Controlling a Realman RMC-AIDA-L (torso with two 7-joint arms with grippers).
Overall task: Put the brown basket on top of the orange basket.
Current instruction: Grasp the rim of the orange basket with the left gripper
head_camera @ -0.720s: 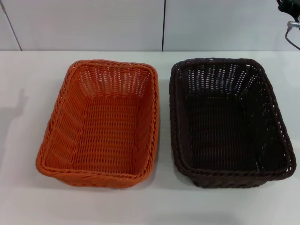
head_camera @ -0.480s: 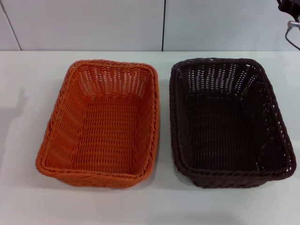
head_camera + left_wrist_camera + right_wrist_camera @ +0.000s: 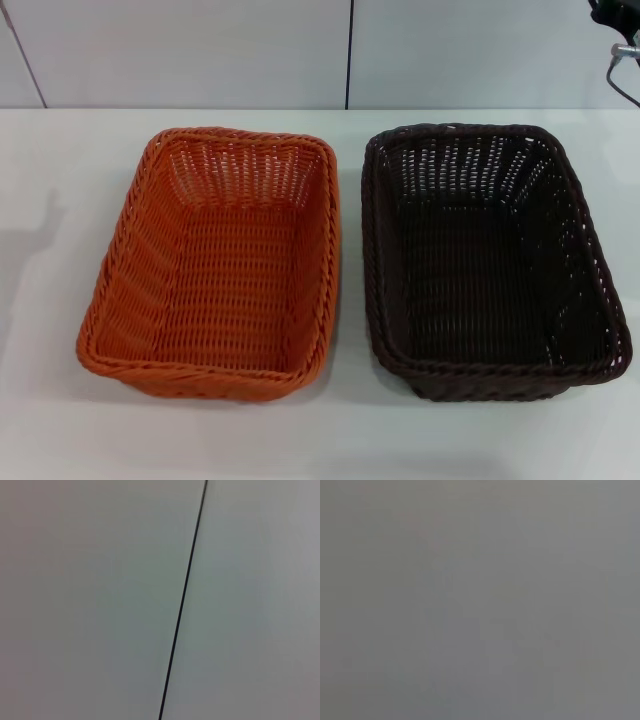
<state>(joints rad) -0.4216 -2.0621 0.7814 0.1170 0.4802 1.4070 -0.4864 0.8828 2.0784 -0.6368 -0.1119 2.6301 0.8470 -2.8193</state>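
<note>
Bright even light; right wrist view perhaps defocused.

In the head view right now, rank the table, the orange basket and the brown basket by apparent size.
1. Table: by far the largest, spanning the whole width.
2 and 3. Orange basket and brown basket: they look about alike, too close to rank, standing side by side, both empty.

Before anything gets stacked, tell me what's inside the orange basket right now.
Nothing: the orange basket shows only its bare woven floor and sides. The brown basket sits beside it on the table, also empty. What lies beneath either basket is hidden.
</note>
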